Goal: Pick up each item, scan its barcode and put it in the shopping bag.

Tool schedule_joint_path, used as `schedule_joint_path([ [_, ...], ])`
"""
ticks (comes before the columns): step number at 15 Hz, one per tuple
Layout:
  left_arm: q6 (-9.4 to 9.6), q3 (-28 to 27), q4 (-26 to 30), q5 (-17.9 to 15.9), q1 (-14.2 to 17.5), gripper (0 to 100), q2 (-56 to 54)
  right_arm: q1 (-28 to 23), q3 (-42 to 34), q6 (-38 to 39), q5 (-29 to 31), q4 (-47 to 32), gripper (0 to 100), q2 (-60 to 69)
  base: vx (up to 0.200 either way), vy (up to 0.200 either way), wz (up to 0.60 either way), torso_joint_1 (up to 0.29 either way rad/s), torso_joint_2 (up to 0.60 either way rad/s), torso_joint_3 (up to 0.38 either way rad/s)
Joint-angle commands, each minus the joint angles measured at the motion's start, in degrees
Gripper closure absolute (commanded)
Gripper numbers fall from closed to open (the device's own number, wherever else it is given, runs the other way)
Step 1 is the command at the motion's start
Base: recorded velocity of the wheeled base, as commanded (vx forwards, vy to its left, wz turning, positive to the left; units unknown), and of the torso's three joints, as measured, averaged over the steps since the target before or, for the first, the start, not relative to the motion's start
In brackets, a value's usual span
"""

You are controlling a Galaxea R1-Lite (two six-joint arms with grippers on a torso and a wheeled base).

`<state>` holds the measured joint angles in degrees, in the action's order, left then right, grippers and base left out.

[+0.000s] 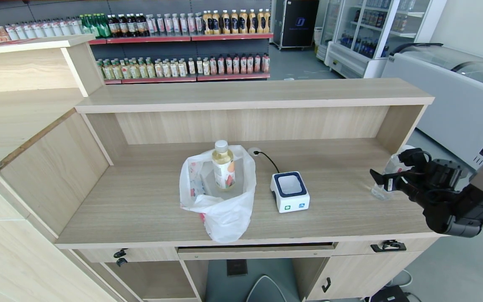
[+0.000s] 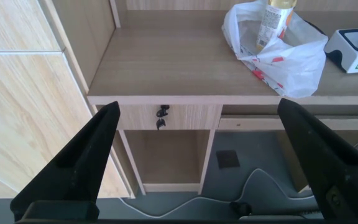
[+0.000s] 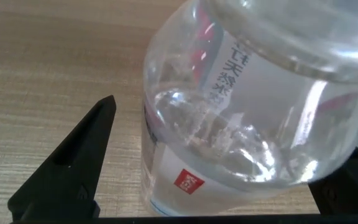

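Observation:
A clear water bottle point(image 1: 392, 165) stands at the right end of the wooden counter point(image 1: 141, 201), leaning slightly. My right gripper point(image 1: 384, 180) is open around its lower body. In the right wrist view the bottle point(image 3: 241, 112) sits between the fingers of the right gripper point(image 3: 229, 143), and one fingertip point(image 3: 98, 130) stands a little apart from it. A white shopping bag point(image 1: 224, 209) at mid-counter holds an upright tea bottle point(image 1: 223, 167). The white scanner point(image 1: 289, 191) lies right of the bag. My left gripper point(image 2: 197, 162) hangs open with nothing in it, low in front of the counter's left end point(image 2: 166, 62); beyond it are the bag point(image 2: 284, 56) and the scanner point(image 2: 356, 50).
A raised ledge point(image 1: 254, 94) runs along the back of the counter, and a side wall point(image 1: 53, 167) closes its left. A black cable point(image 1: 268, 161) leads from the scanner to the back. Keys point(image 2: 161, 116) hang from a drawer lock. Drink shelves and freezers stand behind.

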<state>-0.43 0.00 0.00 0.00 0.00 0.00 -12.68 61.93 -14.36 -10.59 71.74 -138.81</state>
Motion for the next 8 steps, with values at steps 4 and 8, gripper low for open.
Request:
schedule_joint_path([
  [4, -0.01, 0.0, 0.0, 0.0, 0.0, 0, 0.0, 0.7, 0.8, 0.0, 0.0, 0.0, 100, -1.0, 0.0, 0.0, 0.0, 0.0, 0.0, 0.0],
  [8, -0.01, 0.0, 0.0, 0.0, 0.0, 0, 0.0, 1.2, 2.6, 0.0, 0.0, 0.0, 100, -1.7, 0.0, 0.0, 0.0, 0.0, 0.0, 0.0],
])
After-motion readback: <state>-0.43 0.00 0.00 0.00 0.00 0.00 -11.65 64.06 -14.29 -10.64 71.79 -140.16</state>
